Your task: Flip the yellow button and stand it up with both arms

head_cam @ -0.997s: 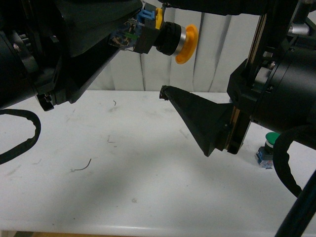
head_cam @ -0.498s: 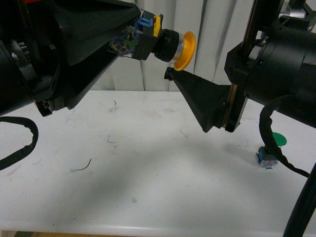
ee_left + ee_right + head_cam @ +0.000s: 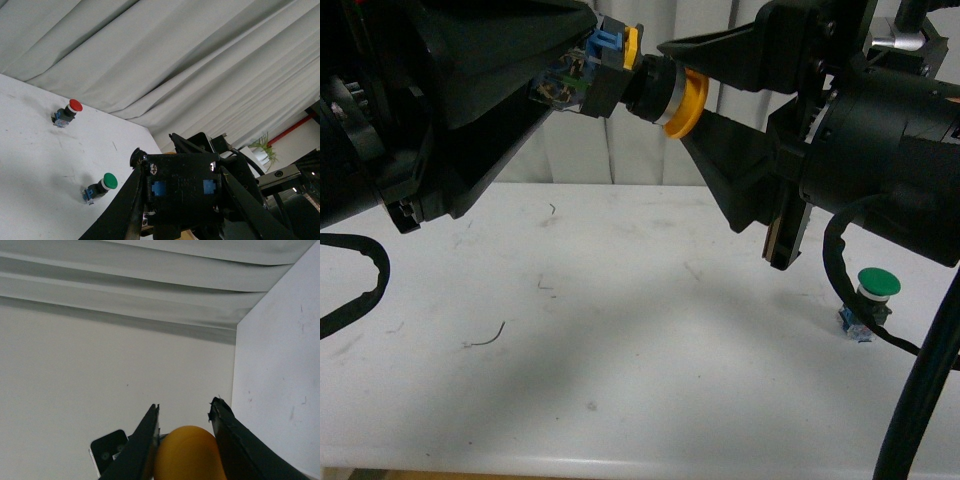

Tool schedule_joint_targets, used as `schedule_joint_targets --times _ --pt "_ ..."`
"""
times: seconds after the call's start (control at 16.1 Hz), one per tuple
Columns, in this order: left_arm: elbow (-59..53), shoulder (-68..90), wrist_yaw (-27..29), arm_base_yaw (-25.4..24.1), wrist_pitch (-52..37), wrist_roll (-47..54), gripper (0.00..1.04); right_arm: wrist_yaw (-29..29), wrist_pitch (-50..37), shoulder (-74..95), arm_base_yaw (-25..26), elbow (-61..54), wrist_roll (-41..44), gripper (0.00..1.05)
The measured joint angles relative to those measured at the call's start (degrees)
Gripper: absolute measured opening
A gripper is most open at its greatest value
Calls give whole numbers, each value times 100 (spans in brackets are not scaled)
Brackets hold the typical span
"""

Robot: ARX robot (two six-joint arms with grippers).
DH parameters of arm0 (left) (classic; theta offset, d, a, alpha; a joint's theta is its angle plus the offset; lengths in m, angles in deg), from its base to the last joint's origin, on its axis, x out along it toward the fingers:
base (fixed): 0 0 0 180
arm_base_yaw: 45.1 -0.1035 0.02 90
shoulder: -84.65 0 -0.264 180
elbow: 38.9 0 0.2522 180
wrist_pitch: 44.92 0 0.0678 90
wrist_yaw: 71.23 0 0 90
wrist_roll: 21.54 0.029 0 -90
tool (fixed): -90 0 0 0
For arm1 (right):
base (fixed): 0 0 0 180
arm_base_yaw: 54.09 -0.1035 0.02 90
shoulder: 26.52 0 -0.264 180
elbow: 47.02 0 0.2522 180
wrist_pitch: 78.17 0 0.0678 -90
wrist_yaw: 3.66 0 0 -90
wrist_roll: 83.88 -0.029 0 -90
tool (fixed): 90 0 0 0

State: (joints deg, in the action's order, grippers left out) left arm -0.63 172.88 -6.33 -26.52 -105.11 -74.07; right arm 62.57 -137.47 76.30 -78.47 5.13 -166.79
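Observation:
The yellow button (image 3: 650,85) is held high above the table, lying sideways with its yellow cap (image 3: 686,102) toward the right. My left gripper (image 3: 582,80) is shut on its dark, blue-trimmed contact block (image 3: 182,187). My right gripper (image 3: 672,85) is open, one finger above the cap and one below it. In the right wrist view the yellow cap (image 3: 189,454) sits between the two open fingers (image 3: 143,440); whether they touch it is unclear.
A green-capped button (image 3: 868,300) lies on the white table (image 3: 620,340) at the right, also in the left wrist view (image 3: 100,186). A red-capped button (image 3: 66,113) lies farther back. Grey curtain behind. A black cable (image 3: 350,290) loops at the left.
My right gripper has risen and moved left, its fingers closing in nearer around the cap. My left gripper with the button has shifted slightly left.

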Motion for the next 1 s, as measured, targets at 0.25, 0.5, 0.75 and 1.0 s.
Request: schedule_joint_targets --times 0.25,0.5,0.75,1.0 --pt "-59 0 4 -42 44 24 35 125 -59 -2 24 2 22 2" --pt "-59 0 4 -24 42 22 35 48 -57 -2 85 11 7 2" --pt "-57 -4 -24 -24 44 24 35 -48 -37 -136 173 -13 205 18" --pt "-57 -107 -48 -85 35 22 35 -577 -59 -435 411 -245 667 66"
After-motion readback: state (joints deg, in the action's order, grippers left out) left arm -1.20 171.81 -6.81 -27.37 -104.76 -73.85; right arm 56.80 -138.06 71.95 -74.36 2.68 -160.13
